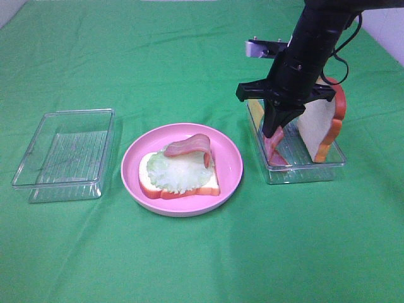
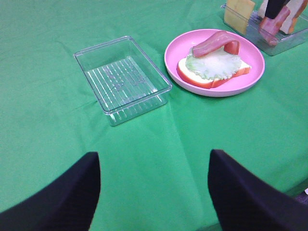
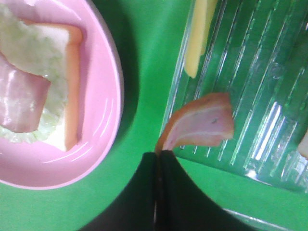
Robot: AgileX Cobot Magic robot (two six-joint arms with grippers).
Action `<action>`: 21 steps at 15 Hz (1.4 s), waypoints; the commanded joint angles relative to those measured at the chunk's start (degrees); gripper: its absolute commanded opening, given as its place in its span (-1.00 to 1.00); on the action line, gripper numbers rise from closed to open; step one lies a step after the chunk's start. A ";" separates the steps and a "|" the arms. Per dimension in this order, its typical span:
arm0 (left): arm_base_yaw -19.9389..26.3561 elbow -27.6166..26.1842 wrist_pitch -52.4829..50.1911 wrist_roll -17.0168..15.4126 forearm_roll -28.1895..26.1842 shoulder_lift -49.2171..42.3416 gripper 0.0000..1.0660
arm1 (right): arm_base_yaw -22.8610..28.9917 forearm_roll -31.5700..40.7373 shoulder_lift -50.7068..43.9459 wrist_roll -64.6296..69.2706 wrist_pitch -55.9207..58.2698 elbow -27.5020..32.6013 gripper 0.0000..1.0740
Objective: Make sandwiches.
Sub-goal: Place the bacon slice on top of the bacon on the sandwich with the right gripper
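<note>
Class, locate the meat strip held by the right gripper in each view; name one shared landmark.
Exterior high: meat strip hangs right of centre, over the tray.
Left wrist: strip at that tray, beyond the pink plate.
Right wrist: strip over the tray's edge.
Shared landmark: the pink plate.

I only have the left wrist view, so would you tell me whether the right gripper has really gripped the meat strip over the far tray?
Observer: Yes. In the right wrist view the right gripper is shut on one end of the meat strip, and the rest of the strip curls over the clear tray.
Operator: Thank you. Is there bread in that tray for the top layer?
Observer: Yes. The high camera shows one bread slice standing on edge and leaning, in the right-hand part of that tray.
</note>
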 commanded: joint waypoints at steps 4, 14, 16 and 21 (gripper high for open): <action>-0.17 0.06 -0.46 0.17 -0.23 -0.46 0.17 | 0.00 6.25 -9.63 1.49 4.81 -1.20 -1.00; -0.17 0.06 -0.46 0.17 -0.23 -0.46 0.17 | 6.70 33.23 -5.44 -9.22 -1.95 -1.20 -1.00; -0.17 0.06 -0.46 0.17 -0.23 -0.46 0.17 | 9.11 34.95 -3.15 -9.45 -4.81 -1.20 -1.00; -0.17 0.06 -0.46 0.17 -0.23 -0.46 0.17 | 10.31 37.64 3.55 -8.77 -12.95 -1.20 -1.00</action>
